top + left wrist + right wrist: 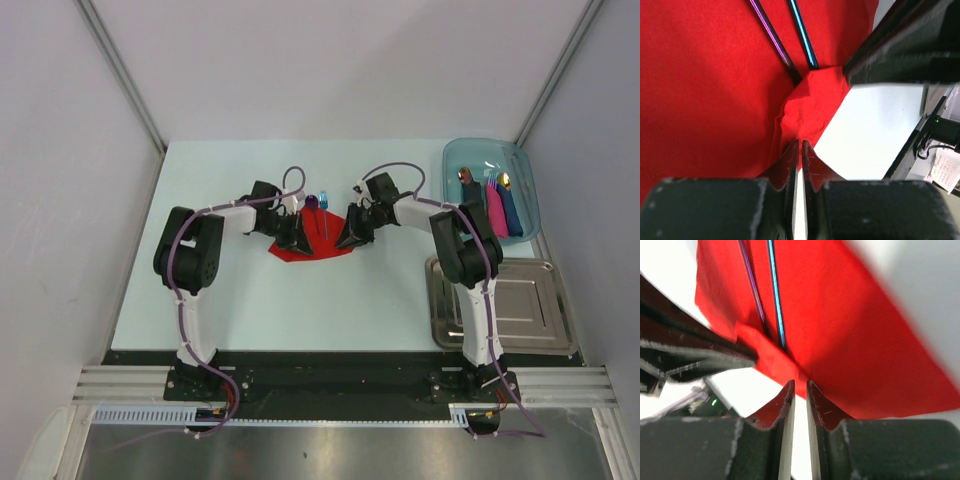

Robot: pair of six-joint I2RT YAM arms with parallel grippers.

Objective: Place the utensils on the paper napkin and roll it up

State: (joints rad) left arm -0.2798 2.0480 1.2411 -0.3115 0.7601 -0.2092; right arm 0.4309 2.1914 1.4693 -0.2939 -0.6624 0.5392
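left gripper (800, 146) is pinched tight and right gripper (800, 385) is closing on the red paper napkin's (320, 247) near corner, holding it folded over the handle ends of the blue utensil (803, 35) and purple spoon (771, 35) lying on it, likely to start the roll.

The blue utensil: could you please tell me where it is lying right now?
In the top view the blue utensil lies on the red napkin, mid-table, just right of the purple spoon.

Pale table (300, 310), red napkin (312, 250) at centre, blue bin (480, 155) and steel tray (530, 300) right
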